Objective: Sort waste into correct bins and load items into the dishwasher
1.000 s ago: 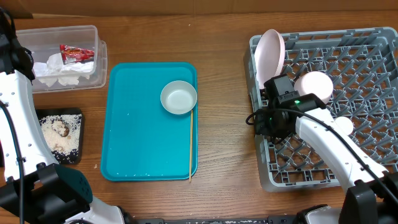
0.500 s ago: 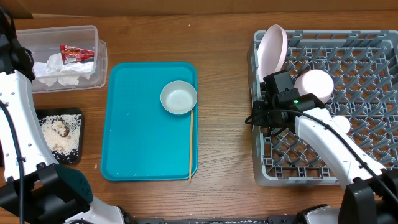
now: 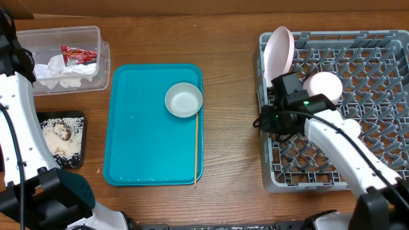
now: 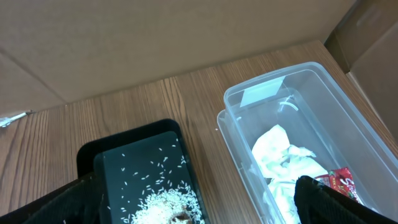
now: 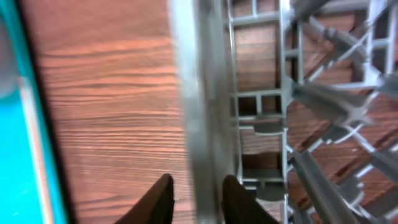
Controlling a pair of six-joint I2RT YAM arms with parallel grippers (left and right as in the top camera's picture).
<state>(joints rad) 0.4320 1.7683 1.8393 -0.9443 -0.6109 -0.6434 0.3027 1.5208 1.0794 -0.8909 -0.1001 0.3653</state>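
The grey dish rack (image 3: 339,160) stands at the right. In it a pale pink plate (image 3: 280,50) stands on edge, with a white round dish (image 3: 323,86) and a small white cup (image 3: 351,128). My right gripper (image 3: 268,121) is partly open around the rack's left rim (image 5: 199,93), one finger on each side (image 5: 199,202). A grey-white bowl (image 3: 184,100) sits on the teal tray (image 3: 140,140). The clear tub (image 3: 96,45) holds the napkin (image 3: 61,73) and red wrapper (image 3: 78,54). The black tray (image 3: 45,118) holds rice (image 3: 61,137). My left gripper (image 4: 199,208) is open above the tub (image 4: 249,109) and black tray (image 4: 124,140).
A thin wooden chopstick (image 3: 195,147) lies along the teal tray's right edge. Bare wooden table (image 3: 233,140) lies between the teal tray and the rack. A cardboard wall (image 4: 155,37) stands behind the tub and black tray.
The rack has turned from skewed to square with the table, its left rim between my right gripper's fingers. The left arm has not moved.
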